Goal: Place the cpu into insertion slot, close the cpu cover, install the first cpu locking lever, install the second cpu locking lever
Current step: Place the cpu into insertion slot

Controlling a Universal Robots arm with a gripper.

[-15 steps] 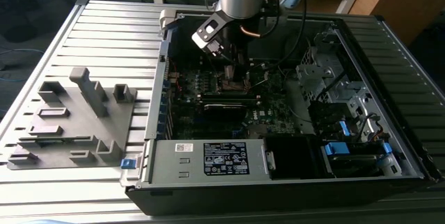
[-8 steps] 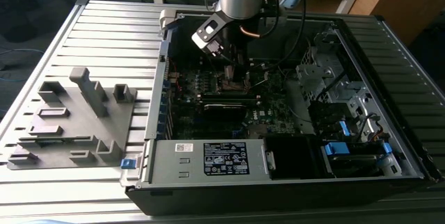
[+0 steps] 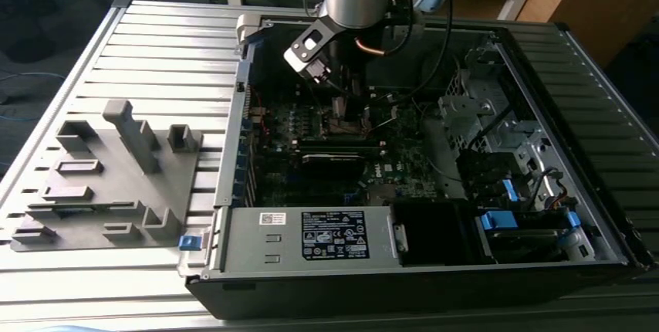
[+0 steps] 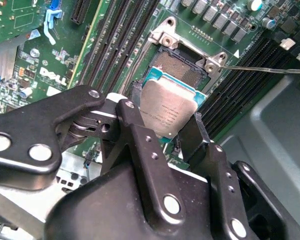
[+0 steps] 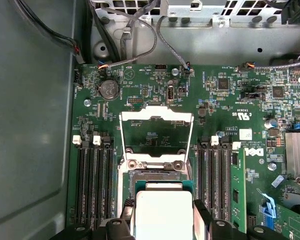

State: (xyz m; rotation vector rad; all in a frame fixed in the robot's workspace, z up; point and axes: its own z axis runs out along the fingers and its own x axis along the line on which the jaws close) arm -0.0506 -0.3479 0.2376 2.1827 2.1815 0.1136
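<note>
**CPU pinched over the open socket**

Exterior view, left to right: a grey fixture tray (image 3: 103, 177) lay near the left edge of the slatted table (image 3: 154, 46), and the open computer case (image 3: 433, 270) took the middle and right. The gripper (image 3: 345, 108) reached in over the motherboard (image 3: 412, 177).

In the second wrist view the fingers (image 4: 140, 135) pinched the cpu (image 4: 167, 105) by two opposite edges. It was tilted just over the insertion slot (image 4: 182, 67), probably not seated. In the first wrist view the cpu cover (image 5: 157, 114) stood swung open.

Handling, judged: light, stiff, thin, with a smooth lid that could slip. The underside is fragile, so edges only.

Room: memory slots (image 5: 92, 180) flanked the socket closely.
</note>
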